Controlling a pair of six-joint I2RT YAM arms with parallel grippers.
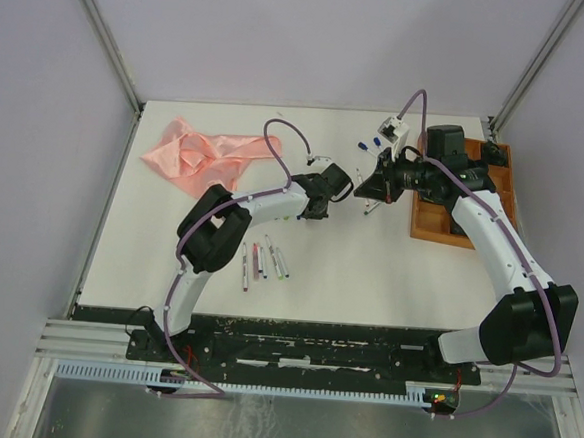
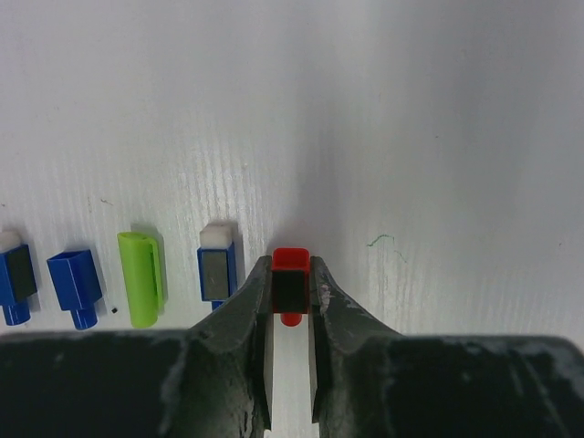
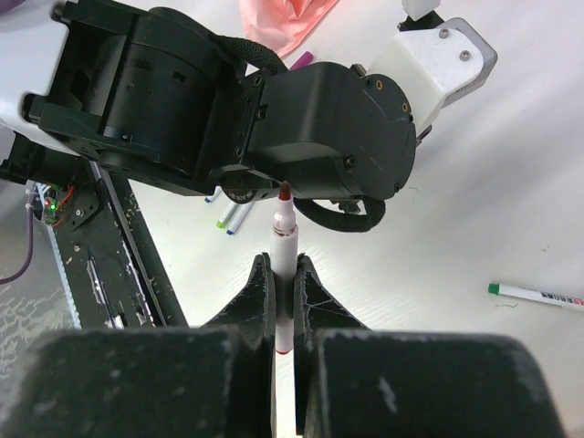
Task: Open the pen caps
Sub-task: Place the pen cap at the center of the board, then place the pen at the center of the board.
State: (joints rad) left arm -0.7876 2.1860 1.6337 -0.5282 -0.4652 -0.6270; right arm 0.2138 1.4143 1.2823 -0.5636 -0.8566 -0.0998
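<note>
A red pen cap (image 2: 290, 265) sits between the fingertips of my left gripper (image 2: 291, 274), which is shut on it just above the white table, at the end of a row of loose pen caps: three blue (image 2: 217, 271) and one green (image 2: 140, 276). My right gripper (image 3: 284, 269) is shut on a white pen (image 3: 284, 239) whose bare red tip points at the left wrist. In the top view the left gripper (image 1: 340, 182) and the right gripper (image 1: 366, 191) stand close together at mid table. Several pens (image 1: 264, 260) lie nearer the front.
A pink cloth (image 1: 201, 155) lies at the back left. A wooden tray (image 1: 504, 194) sits at the right under the right arm. Two blue caps (image 1: 369, 142) lie near the back. A green-ended pen (image 3: 534, 294) lies on the table right of the right gripper.
</note>
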